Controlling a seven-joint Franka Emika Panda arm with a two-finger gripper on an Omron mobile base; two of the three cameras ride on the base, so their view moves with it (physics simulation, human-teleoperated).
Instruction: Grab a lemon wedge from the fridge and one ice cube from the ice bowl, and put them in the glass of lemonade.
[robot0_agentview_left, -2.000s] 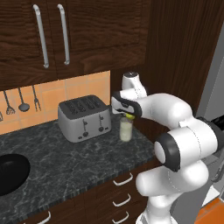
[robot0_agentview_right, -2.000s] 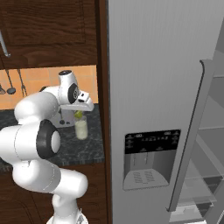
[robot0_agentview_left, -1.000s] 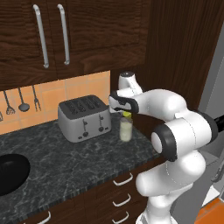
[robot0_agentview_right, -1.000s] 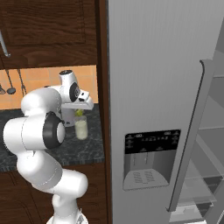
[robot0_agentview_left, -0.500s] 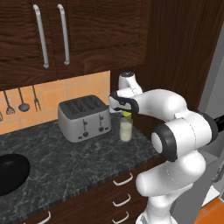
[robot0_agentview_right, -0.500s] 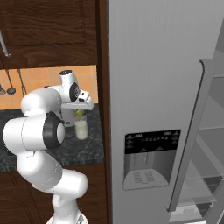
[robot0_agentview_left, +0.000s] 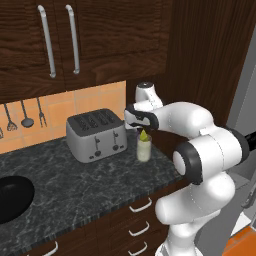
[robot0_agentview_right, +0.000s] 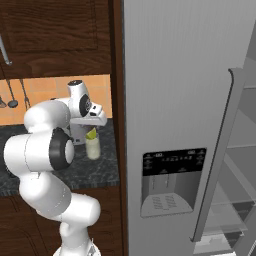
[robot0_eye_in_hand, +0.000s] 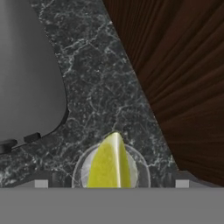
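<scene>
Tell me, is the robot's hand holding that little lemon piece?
No. The hand is open, and the lemon wedge sits loose at the mouth of the glass of lemonade.

Counter w/ toaster, glass, bowl

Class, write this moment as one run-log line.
gripper: open, above glass of lemonade | lemon wedge: over glass mouth | ice bowl: untouched

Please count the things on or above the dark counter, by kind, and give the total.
Toaster: 1
Glass of lemonade: 1
Lemon wedge, at the top of the glass: 1
Black ice bowl: 1
Hanging utensils on the wall: 4 in the left base view, one cut by the edge
Total: 8
</scene>
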